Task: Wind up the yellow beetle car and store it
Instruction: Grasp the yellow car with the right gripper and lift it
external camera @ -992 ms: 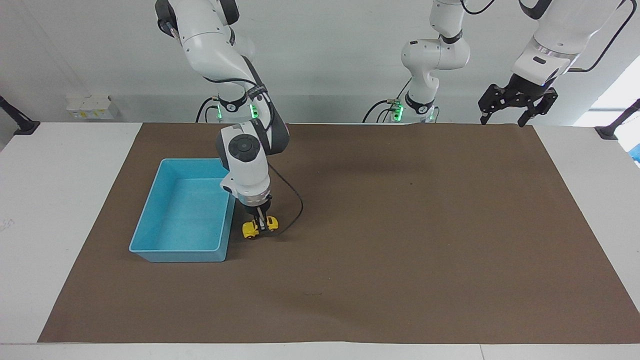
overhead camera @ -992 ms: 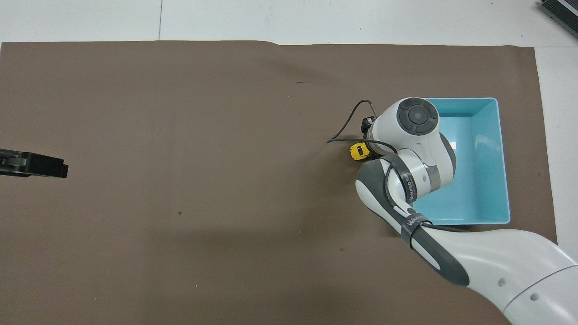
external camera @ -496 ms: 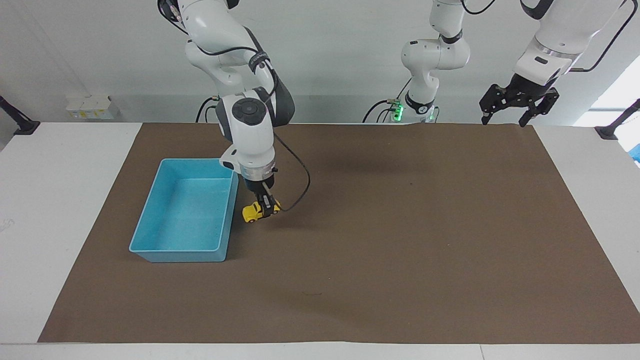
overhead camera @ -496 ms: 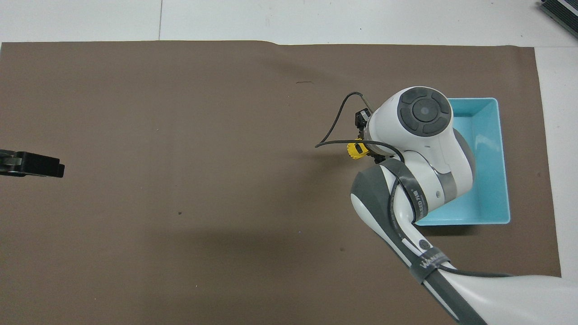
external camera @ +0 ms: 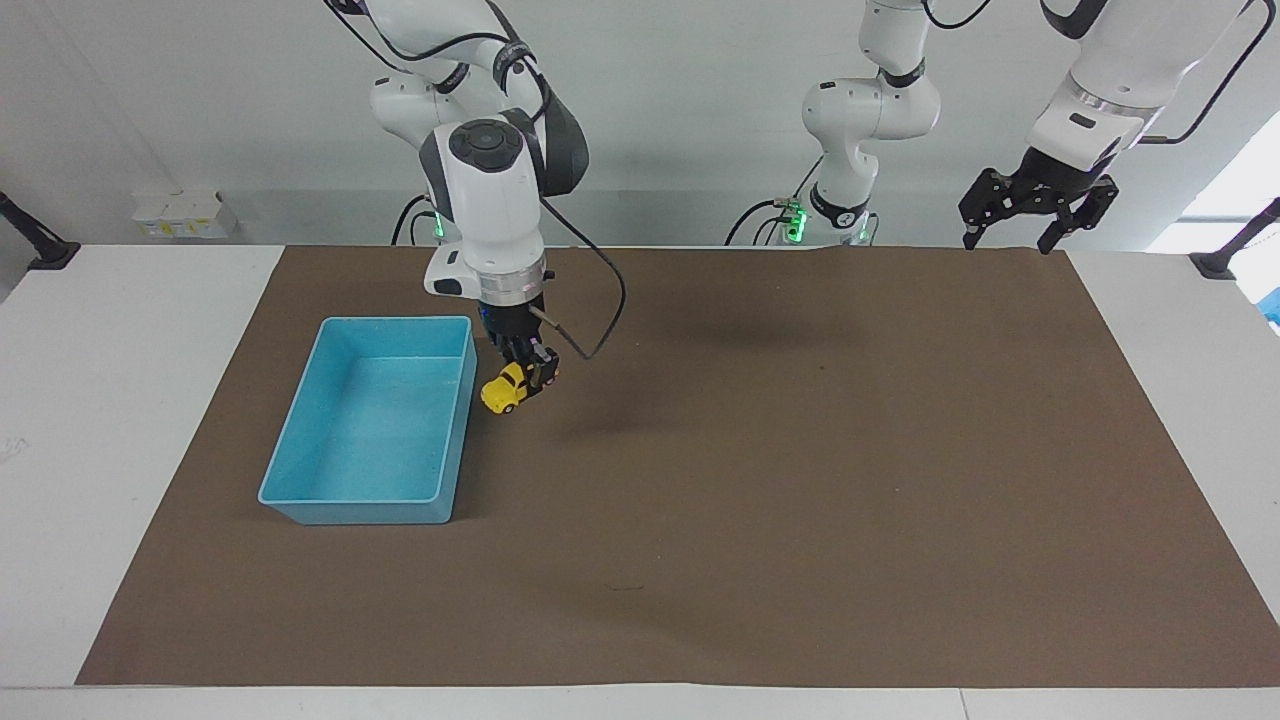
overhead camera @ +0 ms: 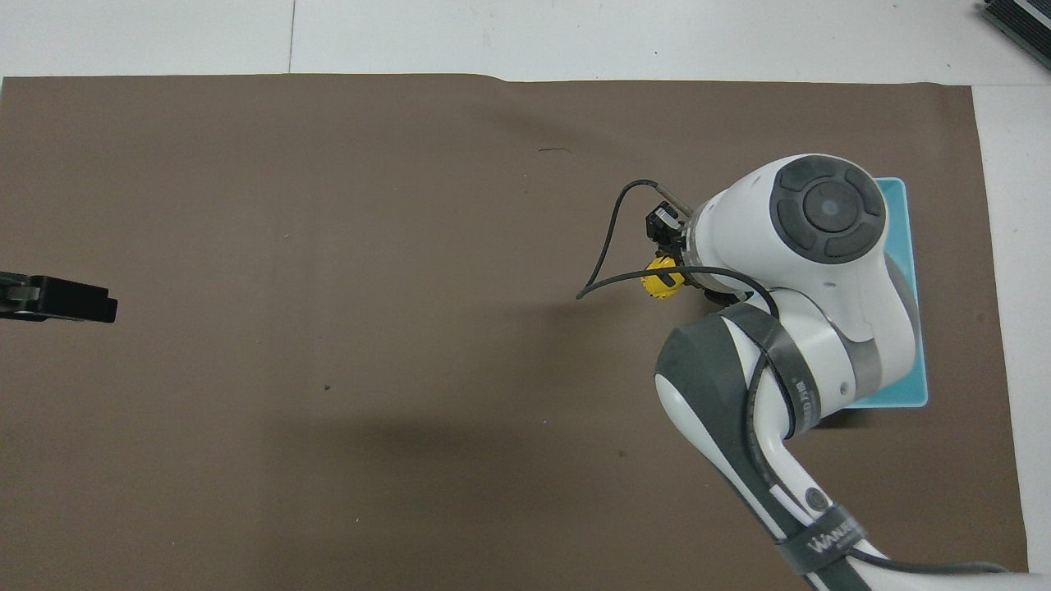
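The yellow beetle car hangs tilted in the air beside the blue bin's rim, over the brown mat. My right gripper is shut on it from above. In the overhead view only part of the car shows past the right arm's wrist, with the right gripper mostly covered. The left gripper is open and waits high over the mat's corner at the left arm's end; just its tip shows in the overhead view.
An empty light-blue bin stands on the mat at the right arm's end; the right arm covers most of the bin from above. A black cable loops from the right wrist. The brown mat covers the table.
The right arm has lifted the yellow car off the mat and raised it beside the bin. The left arm has stayed put.
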You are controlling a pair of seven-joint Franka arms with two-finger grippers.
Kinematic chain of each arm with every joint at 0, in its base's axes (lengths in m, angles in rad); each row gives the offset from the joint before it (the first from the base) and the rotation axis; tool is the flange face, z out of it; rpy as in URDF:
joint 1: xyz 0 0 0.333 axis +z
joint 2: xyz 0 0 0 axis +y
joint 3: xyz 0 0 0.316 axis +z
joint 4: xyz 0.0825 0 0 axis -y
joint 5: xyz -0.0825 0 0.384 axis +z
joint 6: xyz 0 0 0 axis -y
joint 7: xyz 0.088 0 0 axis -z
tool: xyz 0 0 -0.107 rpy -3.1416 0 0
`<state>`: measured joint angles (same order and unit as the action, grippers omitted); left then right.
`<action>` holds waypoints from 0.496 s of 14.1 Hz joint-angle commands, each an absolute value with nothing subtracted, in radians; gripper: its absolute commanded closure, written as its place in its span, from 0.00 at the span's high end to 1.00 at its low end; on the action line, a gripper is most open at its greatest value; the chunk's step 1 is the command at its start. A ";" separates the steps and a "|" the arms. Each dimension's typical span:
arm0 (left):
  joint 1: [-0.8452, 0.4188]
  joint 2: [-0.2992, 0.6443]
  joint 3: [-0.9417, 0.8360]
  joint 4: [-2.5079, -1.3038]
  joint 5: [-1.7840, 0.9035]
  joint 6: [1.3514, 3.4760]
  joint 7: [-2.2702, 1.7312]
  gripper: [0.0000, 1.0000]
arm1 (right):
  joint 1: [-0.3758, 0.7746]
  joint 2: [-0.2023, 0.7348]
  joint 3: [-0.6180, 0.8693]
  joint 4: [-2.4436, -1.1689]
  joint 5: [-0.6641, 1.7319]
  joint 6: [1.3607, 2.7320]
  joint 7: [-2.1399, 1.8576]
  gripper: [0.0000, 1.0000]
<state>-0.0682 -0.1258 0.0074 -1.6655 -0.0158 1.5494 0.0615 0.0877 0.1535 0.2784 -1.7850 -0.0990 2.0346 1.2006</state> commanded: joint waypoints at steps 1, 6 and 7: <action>-0.051 -0.130 -0.002 -1.657 -0.015 1.529 0.075 1.00 | 0.066 0.117 0.279 -1.795 -0.028 1.990 1.044 0.00; -0.051 -0.130 -0.002 -1.657 -0.015 1.529 0.075 1.00 | 0.011 0.103 0.273 -1.796 -0.028 1.866 0.729 0.00; -0.051 -0.130 -0.002 -1.657 -0.015 1.529 0.075 1.00 | -0.007 0.103 0.273 -1.798 -0.028 1.849 0.657 0.00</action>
<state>-0.0682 -0.1258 0.0074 -1.6655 -0.0158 1.5494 0.0615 0.0327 0.1233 0.2689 -1.7845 -0.0511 1.8795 0.7906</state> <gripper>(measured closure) 0.000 0.537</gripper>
